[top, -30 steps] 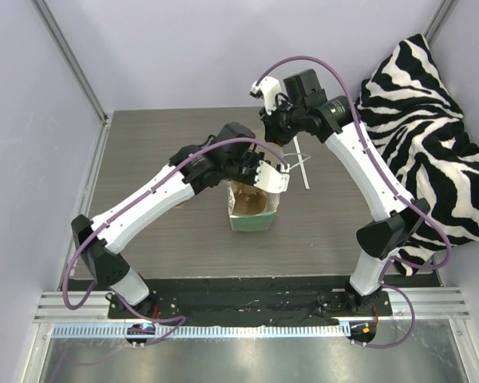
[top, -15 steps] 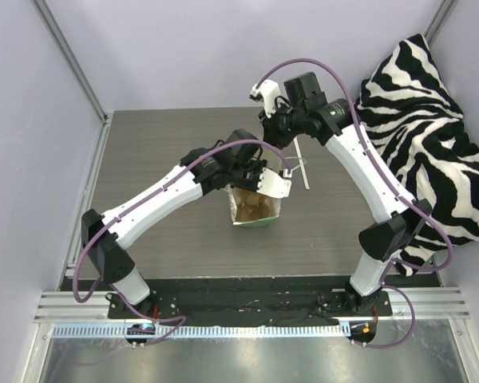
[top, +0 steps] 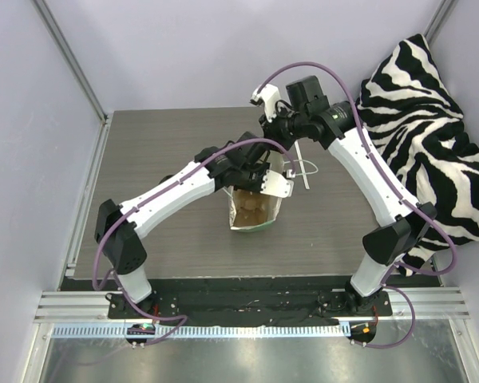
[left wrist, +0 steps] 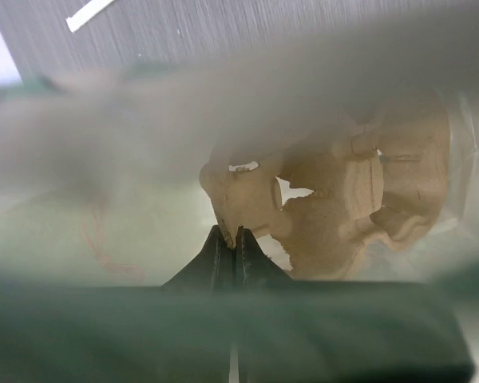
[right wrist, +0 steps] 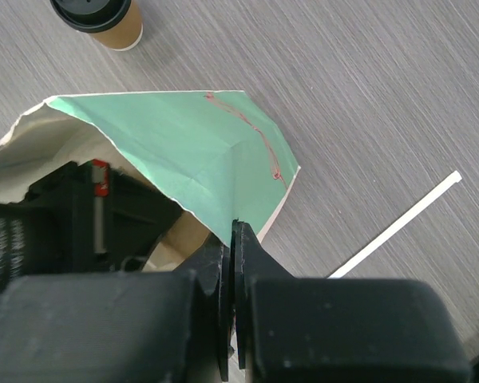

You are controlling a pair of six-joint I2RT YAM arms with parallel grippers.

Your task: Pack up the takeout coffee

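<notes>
The mint-green paper bag (top: 254, 222) stands mid-table with the brown pulp carrier (top: 254, 206) inside it. My left gripper (top: 259, 191) reaches down into the bag. In the left wrist view it (left wrist: 235, 233) is shut on an edge of the carrier (left wrist: 335, 191). My right gripper (top: 286, 159) is shut on the bag's far rim, as the right wrist view (right wrist: 233, 227) shows on the green paper (right wrist: 199, 152). The takeout coffee (right wrist: 96, 20), a tan cup with a black lid, stands on the table beyond the bag. In the top view it is hidden.
A thin white strip (right wrist: 399, 227) lies on the table right of the bag, also in the top view (top: 302, 163). A zebra-striped cushion (top: 431, 136) fills the right side. Grey walls close the table's left and back.
My left arm has pushed further down into the bag with the carrier. The bag's mouth has shifted and narrowed slightly. The right gripper keeps its hold on the rim.
</notes>
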